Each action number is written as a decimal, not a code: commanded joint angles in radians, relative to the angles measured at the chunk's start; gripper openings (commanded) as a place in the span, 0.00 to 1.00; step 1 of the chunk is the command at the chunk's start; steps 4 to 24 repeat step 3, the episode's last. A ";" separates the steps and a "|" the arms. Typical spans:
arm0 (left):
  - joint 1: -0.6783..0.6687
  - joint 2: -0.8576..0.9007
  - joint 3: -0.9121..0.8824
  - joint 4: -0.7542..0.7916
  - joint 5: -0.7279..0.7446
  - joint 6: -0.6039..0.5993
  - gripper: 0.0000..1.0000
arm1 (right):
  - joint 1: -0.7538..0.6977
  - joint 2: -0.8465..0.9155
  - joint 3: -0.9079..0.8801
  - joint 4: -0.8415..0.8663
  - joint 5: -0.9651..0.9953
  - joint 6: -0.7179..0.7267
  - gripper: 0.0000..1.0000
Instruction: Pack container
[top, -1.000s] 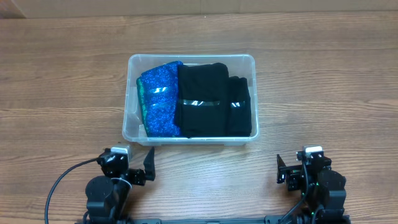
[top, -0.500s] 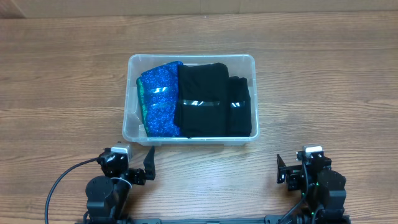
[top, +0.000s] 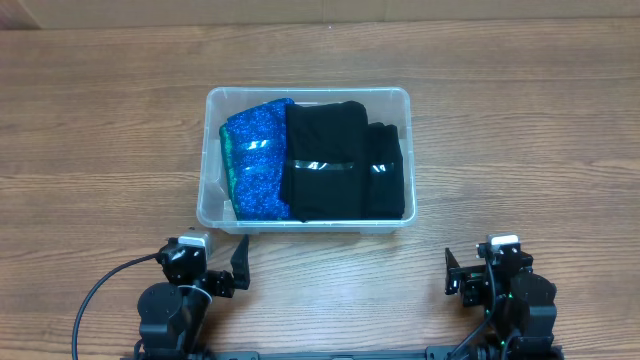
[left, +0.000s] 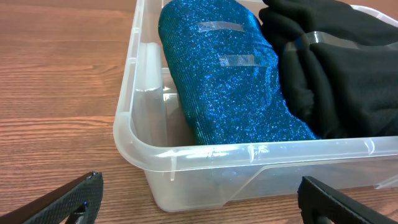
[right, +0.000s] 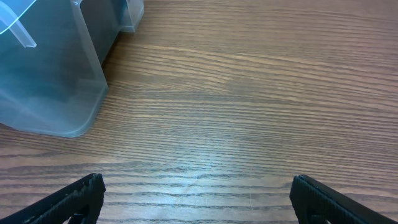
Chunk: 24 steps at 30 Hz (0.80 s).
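Nothing has moved this past second: our clear, colourless rectangular plastic container (top: 307, 93) sits mid-worktop (top: 520, 120), holding a glittery blue fabric bundle (top: 255, 160) and black fabric bundles (top: 325, 140). Left and right jaws gape wide, empty, at the near edge; packing looks done.

— How is the lighting?
— Bright and even, from above. Shadows around the container (top: 306, 226) are faint. Glare whitens the tape strip (top: 320, 166) on the black bundle (top: 322, 130).
— And sharpness?
— Overhead slightly soft; wrist views show the table (right: 249, 93) grain crisply.

Bare table (top: 520, 150) all around packed container (top: 305, 92)
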 joint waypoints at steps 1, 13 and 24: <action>-0.003 -0.012 -0.005 0.007 -0.007 0.005 1.00 | -0.003 -0.010 -0.001 0.006 -0.002 -0.002 1.00; -0.003 -0.012 -0.005 0.007 -0.007 0.005 1.00 | -0.003 -0.010 -0.001 0.006 -0.002 -0.002 1.00; -0.003 -0.012 -0.005 0.007 -0.007 0.005 1.00 | -0.003 -0.010 -0.001 0.006 -0.002 -0.002 1.00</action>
